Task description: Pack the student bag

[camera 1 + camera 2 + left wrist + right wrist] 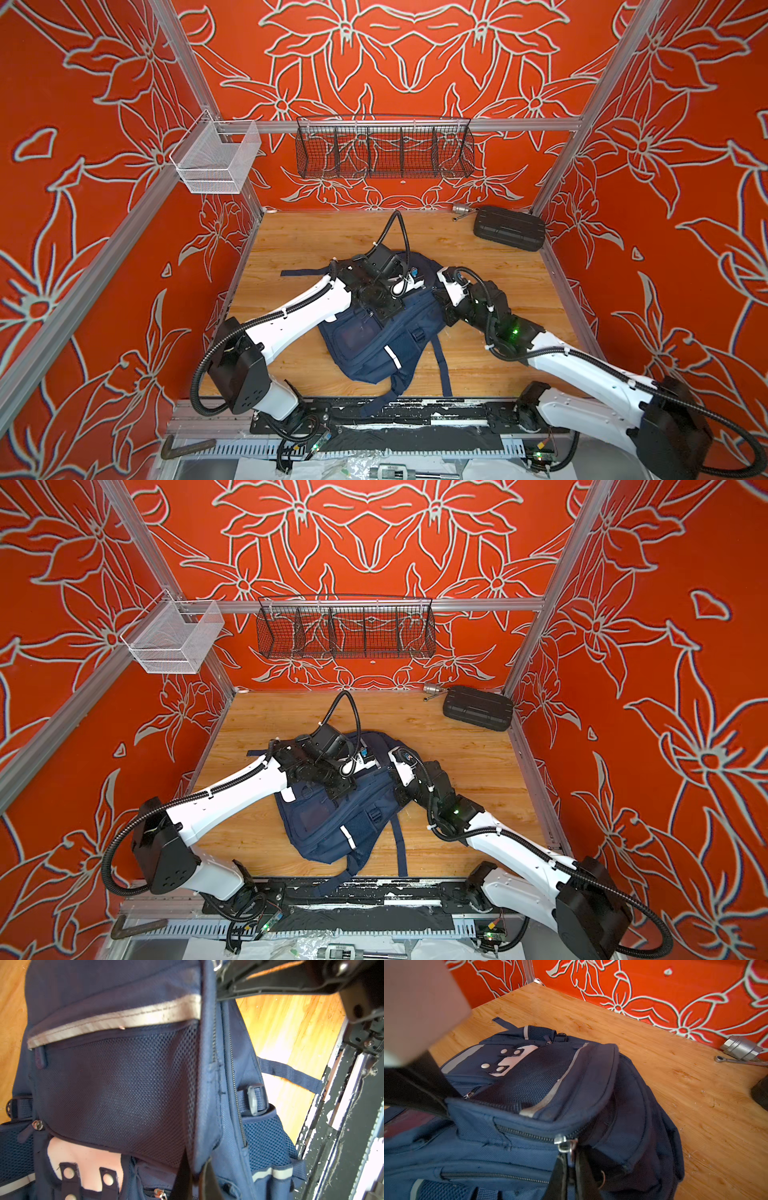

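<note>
Wood tabletop [311, 245] inside a red floral-walled cell; near edge: black rail [415, 409] carrying both arm bases, one strap [386, 401] of the student bag [374, 345] trailing onto it; student bag [328, 825] lies flat mid-table in both top views, front pockets up, set diagonally, both arms reaching in over its far end; left gripper [196, 1174] pressed together on a fold of the bag's fabric edge beside the mesh pocket [116, 1088], seen from the left wrist; white patch [87, 1157] with rivets just beside that pocket, silver strip [116, 1018] along the pocket's opposite end; right gripper [572, 1167] closed, pinching the zip pull [565, 1144] at the bag's top end, zip teeth running off both sides of it; cannot tell whether that zip is open; further back, right rear corner: black ribbed case [509, 227] lying flat and closed, well apart from the bag; metal cylinder [740, 1048] and slim wrench [735, 1061] touching each other, just beside the case against the back wall; above, hung on the rear bar: black wire basket [384, 151] with dividers, white mesh basket [216, 160] at the left corner.
</note>
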Motion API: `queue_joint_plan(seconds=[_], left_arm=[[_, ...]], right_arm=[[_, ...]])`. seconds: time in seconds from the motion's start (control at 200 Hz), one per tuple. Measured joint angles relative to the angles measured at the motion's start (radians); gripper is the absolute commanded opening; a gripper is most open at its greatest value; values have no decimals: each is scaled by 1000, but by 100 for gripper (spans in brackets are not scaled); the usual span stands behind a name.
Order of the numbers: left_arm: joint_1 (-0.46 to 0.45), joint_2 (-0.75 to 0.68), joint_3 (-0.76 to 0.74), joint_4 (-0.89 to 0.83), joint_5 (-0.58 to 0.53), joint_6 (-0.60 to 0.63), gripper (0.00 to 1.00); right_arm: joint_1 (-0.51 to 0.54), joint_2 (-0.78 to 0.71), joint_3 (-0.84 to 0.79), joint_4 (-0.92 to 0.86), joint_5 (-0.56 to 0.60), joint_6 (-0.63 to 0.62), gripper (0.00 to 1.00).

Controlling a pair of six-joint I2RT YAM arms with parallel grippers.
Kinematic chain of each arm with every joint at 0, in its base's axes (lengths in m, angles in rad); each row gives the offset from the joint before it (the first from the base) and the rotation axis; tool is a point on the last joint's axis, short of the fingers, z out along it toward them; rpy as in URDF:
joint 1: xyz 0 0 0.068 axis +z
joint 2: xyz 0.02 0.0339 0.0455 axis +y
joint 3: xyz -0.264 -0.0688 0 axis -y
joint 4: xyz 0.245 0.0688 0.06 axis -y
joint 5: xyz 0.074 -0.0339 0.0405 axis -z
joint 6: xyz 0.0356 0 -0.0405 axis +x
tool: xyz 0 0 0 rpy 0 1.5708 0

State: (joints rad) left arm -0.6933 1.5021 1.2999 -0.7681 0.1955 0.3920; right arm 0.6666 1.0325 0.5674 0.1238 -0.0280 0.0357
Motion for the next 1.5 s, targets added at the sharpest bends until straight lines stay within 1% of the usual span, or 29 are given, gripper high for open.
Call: queue_joint_plan(seconds=[0.1,0.23,0.39,0.465,0.56,0.656,0.751,0.766,0.791,0.811,0.871,0.926,0.946,0.961,0.976,1.006,1.136,1.206,1.256,1.301,1.321,1.336,1.396,1.431,1.486,1.501], left_arm=[[11,23,39,-19,3,39,0],[28,87,117,-55,27,112,0],[68,135,158,-54,42,249,0],[84,154,173,-54,32,331,0],[99,172,191,-54,14,402,0],[119,183,195,-53,18,427,0],[138,186,194,-53,34,406,0],[140,186,194,-53,34,403,4],[145,186,191,-50,38,386,17],[147,186,188,-48,39,372,26],[154,181,172,-37,42,298,53],[162,169,147,-17,42,211,63],[164,161,138,-10,43,181,77],[166,156,130,-4,44,148,90],[168,148,121,2,47,132,99],[171,131,102,18,56,74,97],[171,-2,-10,117,119,-187,97],[170,-90,-65,191,125,-370,97],[170,-144,-90,238,122,-520,97],[170,-173,-98,274,117,-630,97],[170,-184,-100,296,114,-705,97],[170,-188,-101,306,111,-735,97],[170,-199,-103,356,98,-932,98],[169,-197,-103,376,94,-1041,100],[162,-188,-108,405,85,-1230,97],[161,-187,-109,409,83,-1260,96]], right_arm=[[5,-10,4,-17,27,1,0],[47,-44,-6,-24,129,2,0],[112,-52,-27,-11,231,14,0],[134,-35,-27,3,260,28,0],[147,-5,-27,28,292,49,0],[152,21,-26,58,299,66,0],[153,52,-21,90,297,82,0],[153,58,-19,95,296,82,0],[153,67,-16,102,296,85,0],[153,76,-13,108,293,87,0],[153,97,-10,122,288,96,0],[153,110,-10,123,285,101,0],[153,113,-10,124,283,104,0],[153,115,-10,126,282,104,0],[153,116,-10,127,281,105,0],[153,117,-10,129,278,107,0],[153,117,-10,137,269,114,0],[153,117,-14,142,263,120,0],[153,117,-18,144,257,124,0],[153,117,-21,147,251,126,0],[153,117,-21,147,248,126,0],[153,117,-22,148,246,126,0],[153,117,-22,150,239,126,0],[153,117,-22,150,236,126,0],[153,117,-23,150,230,126,0],[153,117,-23,150,230,126,0]])
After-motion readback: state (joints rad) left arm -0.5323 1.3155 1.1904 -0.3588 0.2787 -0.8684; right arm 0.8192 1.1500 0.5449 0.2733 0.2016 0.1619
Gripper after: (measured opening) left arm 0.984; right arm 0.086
